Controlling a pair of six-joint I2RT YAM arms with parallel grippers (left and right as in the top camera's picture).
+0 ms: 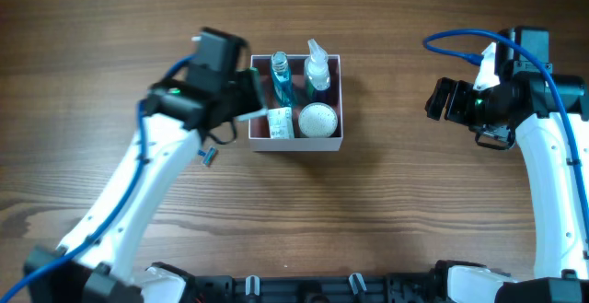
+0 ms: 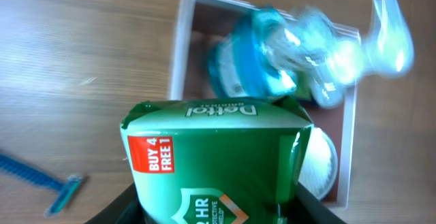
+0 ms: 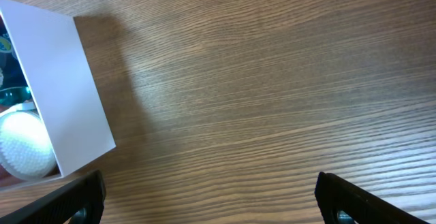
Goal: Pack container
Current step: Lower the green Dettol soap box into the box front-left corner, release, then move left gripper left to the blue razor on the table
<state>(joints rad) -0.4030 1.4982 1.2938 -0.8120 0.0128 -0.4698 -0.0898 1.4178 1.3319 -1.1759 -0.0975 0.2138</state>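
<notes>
Centre of the table, a bit toward the left arm, sits the container (image 1: 304,144), open side up, square, so no long axis to speak of. Already in it: a blue bottle (image 1: 280,78) and a clear spray bottle (image 1: 317,67) along the far side, a white pack at the near left, and a white round puff-like item (image 1: 317,119) at the near right.

What matters for the coming move: the container lies straight ahead of the left gripper (image 2: 219,214), off its fingertips. That gripper is clamped partway on a green Dettol soap pack (image 2: 218,163). The pack's long axis runs out along the fingers, and its printed end is up at the container's left wall. The pack doesn't touch the pink floor; it hangs higher.

I'd say the left arm is clearly the nearer one. It reaches in from the container's left wall, wrist angled down and inward.

On the table by the left arm lies a blue razor (image 1: 210,155), just outside the container.

The right gripper (image 1: 451,100) has its jaws wide, holds nothing, and is parked well apart to the right.
</notes>
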